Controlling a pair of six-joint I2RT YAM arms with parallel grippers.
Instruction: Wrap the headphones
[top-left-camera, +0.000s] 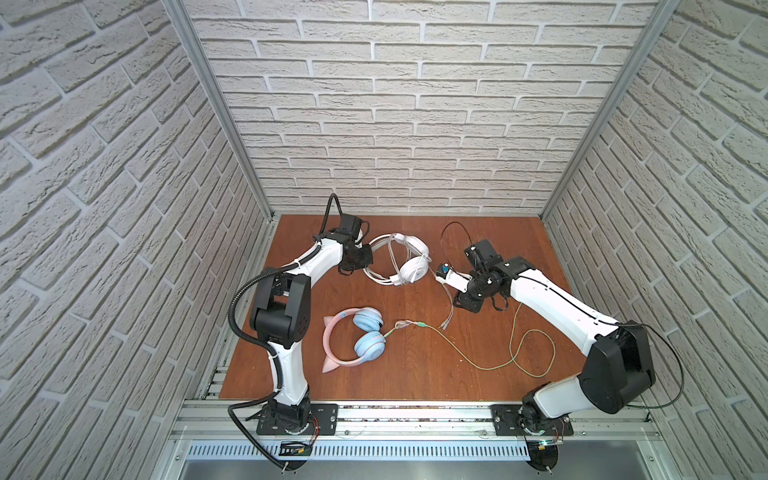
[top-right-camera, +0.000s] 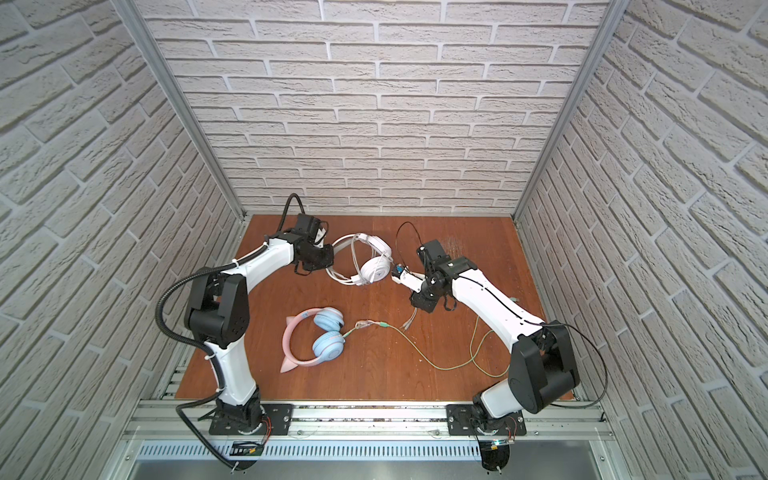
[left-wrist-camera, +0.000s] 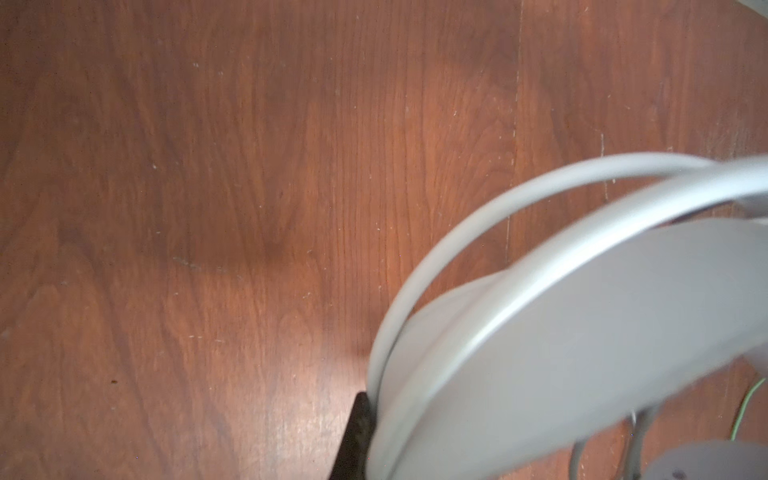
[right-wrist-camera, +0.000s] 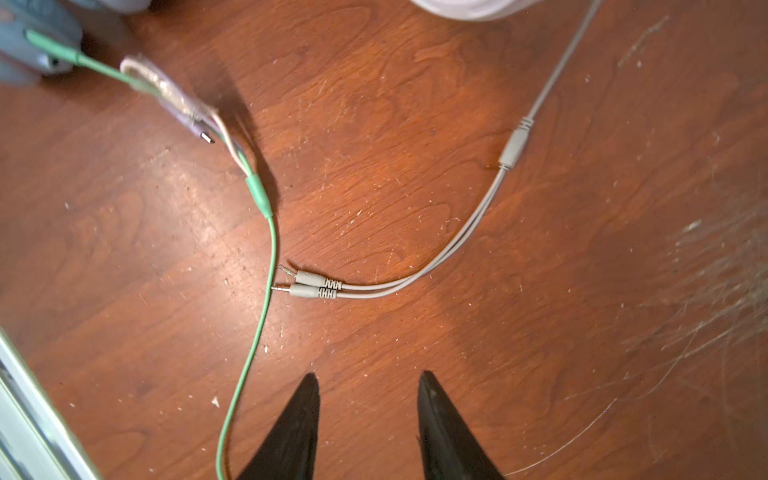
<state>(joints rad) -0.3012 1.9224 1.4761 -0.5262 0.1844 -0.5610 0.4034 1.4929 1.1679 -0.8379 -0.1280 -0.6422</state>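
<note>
The white headphones (top-left-camera: 411, 262) (top-right-camera: 374, 266) lie at the back of the table, with loops of pale cable (top-left-camera: 391, 266) round the headband. My left gripper (top-left-camera: 368, 254) (top-right-camera: 330, 254) is shut on that headband (left-wrist-camera: 582, 332); one black finger (left-wrist-camera: 358, 432) shows beside it. The cable's loose end runs to two plugs (right-wrist-camera: 316, 284) (top-left-camera: 446, 324) lying on the wood. Just behind them hangs my right gripper (right-wrist-camera: 368, 376) (top-left-camera: 463, 306), open and holding nothing. The pink and blue headphones (top-left-camera: 357, 338) (top-right-camera: 320, 340) lie near the front, their green cable (top-left-camera: 478, 361) (right-wrist-camera: 266, 291) trailing to the right.
The wooden table (top-left-camera: 415, 382) is boxed in by brick-pattern walls on three sides. An aluminium rail (top-left-camera: 415, 415) with both arm bases runs along its front edge. The green cable makes a wide loop (top-left-camera: 540, 353) under the right arm.
</note>
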